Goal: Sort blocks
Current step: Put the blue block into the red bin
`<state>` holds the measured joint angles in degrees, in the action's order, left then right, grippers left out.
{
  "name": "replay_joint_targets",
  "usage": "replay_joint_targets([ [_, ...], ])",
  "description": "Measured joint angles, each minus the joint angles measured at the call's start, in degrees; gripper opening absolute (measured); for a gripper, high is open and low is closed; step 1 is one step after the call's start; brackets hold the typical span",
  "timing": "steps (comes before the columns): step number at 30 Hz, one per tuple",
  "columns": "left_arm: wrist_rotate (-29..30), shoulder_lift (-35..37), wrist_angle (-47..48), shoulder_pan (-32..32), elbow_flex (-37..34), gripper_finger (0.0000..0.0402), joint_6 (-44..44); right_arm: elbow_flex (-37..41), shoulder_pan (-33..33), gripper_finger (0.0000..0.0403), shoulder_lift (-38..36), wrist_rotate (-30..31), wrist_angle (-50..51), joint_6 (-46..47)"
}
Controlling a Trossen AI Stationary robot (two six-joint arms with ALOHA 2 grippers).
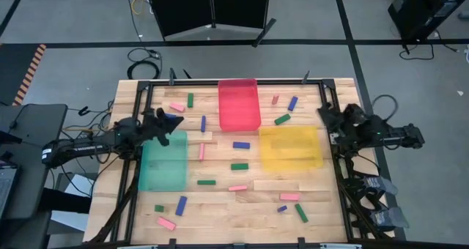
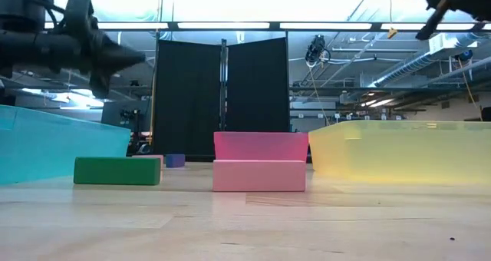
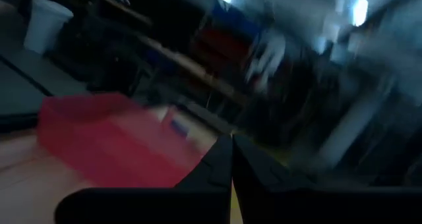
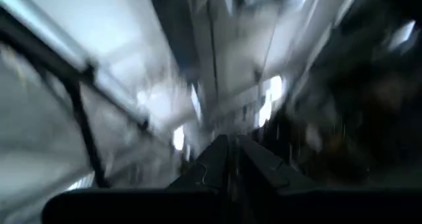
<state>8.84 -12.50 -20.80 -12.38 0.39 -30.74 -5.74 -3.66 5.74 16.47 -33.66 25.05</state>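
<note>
Left jaws point(image 1: 163, 123) pressed together, empty, above the green tray point(image 1: 163, 174); right jaws point(image 1: 325, 113) likewise, moving; blocks point(image 1: 239, 166) lie unsorted on the bench point(image 1: 242, 212).

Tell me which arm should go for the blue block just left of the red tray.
Left. The left gripper hangs by the green tray's far edge, near the small blue rectangular block. The right gripper is at the table's opposite side, beyond the translucent red tray.

The wooden table point(image 1: 242, 212) carried three trays: red point(image 1: 239, 106), yellow point(image 1: 289, 148) and green point(image 1: 163, 165). Pink, blue and green blocks point(image 1: 239, 166) lay scattered around them.
</note>
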Motion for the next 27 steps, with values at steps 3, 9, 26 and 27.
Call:
replay_joint_targets([
  [3, -0.72, -0.32, -2.72, 0.00, -0.01, 0.0017, -2.95, -1.19, -0.16, 0.0043, 9.25, -0.02, -0.06, 5.34],
  [9, -10.10, -2.61, -7.95, 0.12, 0.00, 0.0017, -6.20, -4.62, -1.05, 0.0043, 29.81, -0.78, -8.18, 4.52],
  [26, -25.19, -20.05, -28.55, 10.29, 8.82, 0.0017, 1.02, -21.10, -0.69, 0.0043, 54.67, -22.41, -18.61, -10.29],
  [27, -24.03, -21.63, -29.54, 11.13, 10.26, 0.0017, 4.04, -21.55, -0.72, 0.0043, 55.55, -22.55, -18.53, -11.84],
])
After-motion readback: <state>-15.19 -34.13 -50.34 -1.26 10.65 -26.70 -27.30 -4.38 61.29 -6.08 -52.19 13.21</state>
